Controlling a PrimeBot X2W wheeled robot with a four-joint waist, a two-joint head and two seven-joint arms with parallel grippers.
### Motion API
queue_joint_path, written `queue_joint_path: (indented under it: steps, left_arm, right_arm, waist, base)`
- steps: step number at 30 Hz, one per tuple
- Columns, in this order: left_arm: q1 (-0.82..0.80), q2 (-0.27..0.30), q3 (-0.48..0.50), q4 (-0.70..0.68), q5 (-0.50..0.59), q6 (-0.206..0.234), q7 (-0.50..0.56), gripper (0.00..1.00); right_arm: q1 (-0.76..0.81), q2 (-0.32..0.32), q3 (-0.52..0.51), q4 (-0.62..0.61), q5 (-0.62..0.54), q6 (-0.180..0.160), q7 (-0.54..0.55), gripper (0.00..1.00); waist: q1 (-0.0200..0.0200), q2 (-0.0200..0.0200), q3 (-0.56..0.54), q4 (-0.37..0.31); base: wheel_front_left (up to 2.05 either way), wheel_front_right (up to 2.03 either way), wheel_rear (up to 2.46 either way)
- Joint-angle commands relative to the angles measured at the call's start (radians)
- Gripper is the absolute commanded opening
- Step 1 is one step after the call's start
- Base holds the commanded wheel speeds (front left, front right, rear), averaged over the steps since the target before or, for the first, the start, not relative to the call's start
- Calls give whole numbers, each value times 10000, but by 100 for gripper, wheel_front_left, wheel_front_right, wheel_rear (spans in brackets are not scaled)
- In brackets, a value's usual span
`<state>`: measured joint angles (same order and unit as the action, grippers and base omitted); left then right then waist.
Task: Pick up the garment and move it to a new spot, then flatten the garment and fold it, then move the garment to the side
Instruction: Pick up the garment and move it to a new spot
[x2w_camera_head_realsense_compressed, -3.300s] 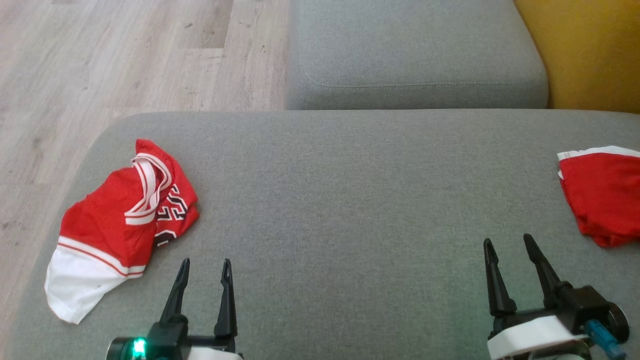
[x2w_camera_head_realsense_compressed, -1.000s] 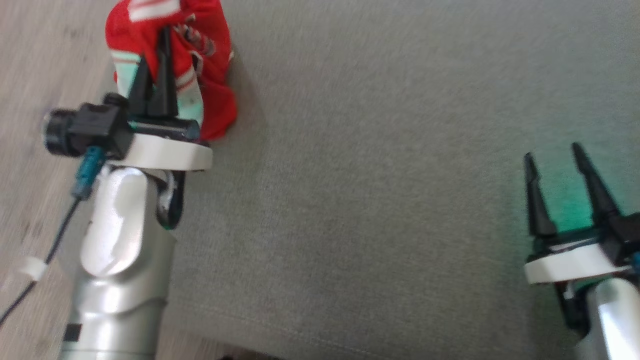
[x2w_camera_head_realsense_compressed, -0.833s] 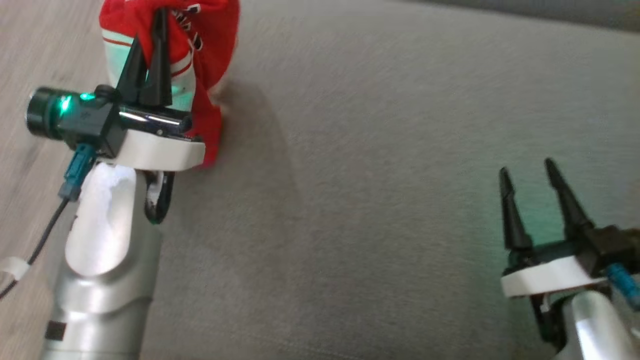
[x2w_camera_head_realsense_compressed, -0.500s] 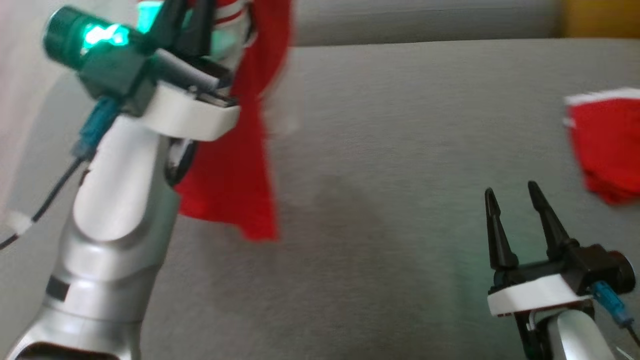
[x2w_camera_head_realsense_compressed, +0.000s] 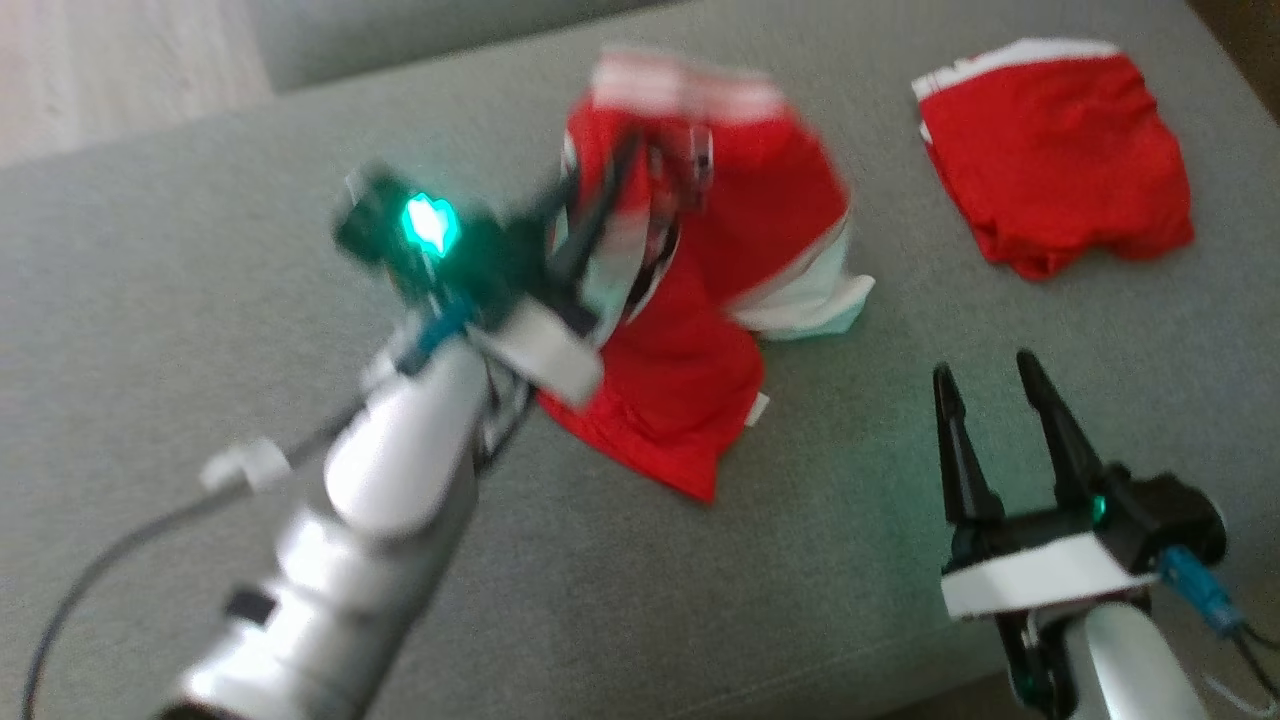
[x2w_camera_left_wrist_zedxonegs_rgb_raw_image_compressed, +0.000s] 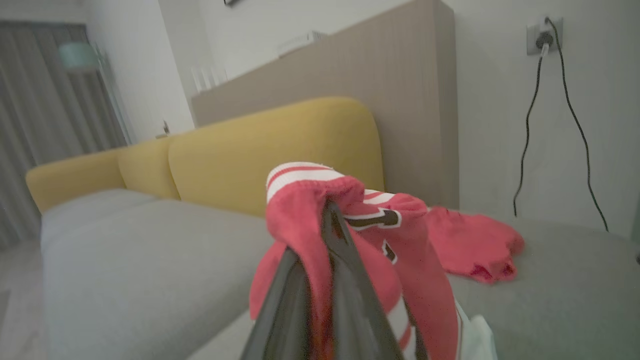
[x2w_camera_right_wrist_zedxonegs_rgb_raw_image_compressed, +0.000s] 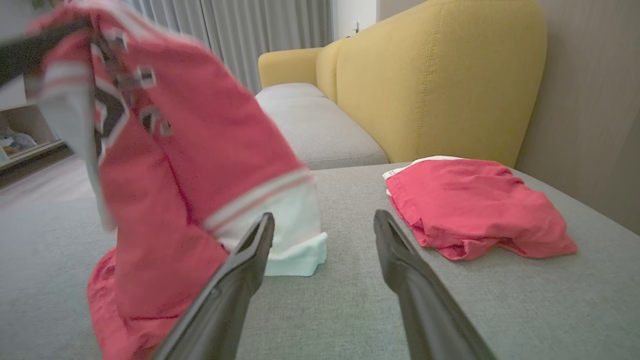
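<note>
On the grey sofa seat (x2w_camera_head_realsense_compressed: 150, 300), toward its far right corner, a second red garment (x2w_camera_head_realsense_compressed: 1060, 170) lies in a flat heap with its white band at the far side. A yellow backrest (x2w_camera_right_wrist_zedxonegs_rgb_raw_image_compressed: 440, 75) rises behind that corner. Beyond it is a panelled wall with a black cable (x2w_camera_left_wrist_zedxonegs_rgb_raw_image_compressed: 525, 150) hanging from a socket. Pale wood floor (x2w_camera_head_realsense_compressed: 120, 60) shows past the far left edge.

The seat's left half and near side are open grey fabric, and a bare strip separates the two red pieces.

The garment (x2w_camera_head_realsense_compressed: 700, 380), a red jersey with white trim and black lettering, hangs mid-seat. Its top is bunched up high, while the lower folds and white hem rest on the cushion.

The left forearm (x2w_camera_head_realsense_compressed: 400, 470) reaches diagonally from the near left corner, blurred. The left gripper (x2w_camera_left_wrist_zedxonegs_rgb_raw_image_compressed: 314, 230) is pinched tight on the jersey's bunched top. The right gripper (x2w_camera_head_realsense_compressed: 983, 365) hovers near the near right edge, fingers spread wide and empty, pointing toward the bare strip.
</note>
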<state>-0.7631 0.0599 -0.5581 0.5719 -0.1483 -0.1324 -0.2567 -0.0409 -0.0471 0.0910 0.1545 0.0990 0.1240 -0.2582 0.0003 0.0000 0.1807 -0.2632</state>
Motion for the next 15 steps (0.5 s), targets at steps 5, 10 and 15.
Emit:
queue_joint_path:
  steps: [5,10,15]
  left_arm:
    - [873,6,-371,439,-96,18,-48,100]
    - [1788,-77,-594,-49,-376,75,-49,100]
    - [3846,-90,384,-1911,-512,792,-50,100]
  right_arm:
    - [-617,-33,307,-178,103,67,-36,100]
    - [-483,-33,163,17,-15,67,-36,100]
    - [101,-33,-86,220,-218,67,-36,100]
  waist:
    - [-3,0,783,-115]
    - [-3,0,375,566]
    - [-3,0,-728,1601]
  base:
    - [0,0,0]
    - [0,0,0]
    - [0,0,0]
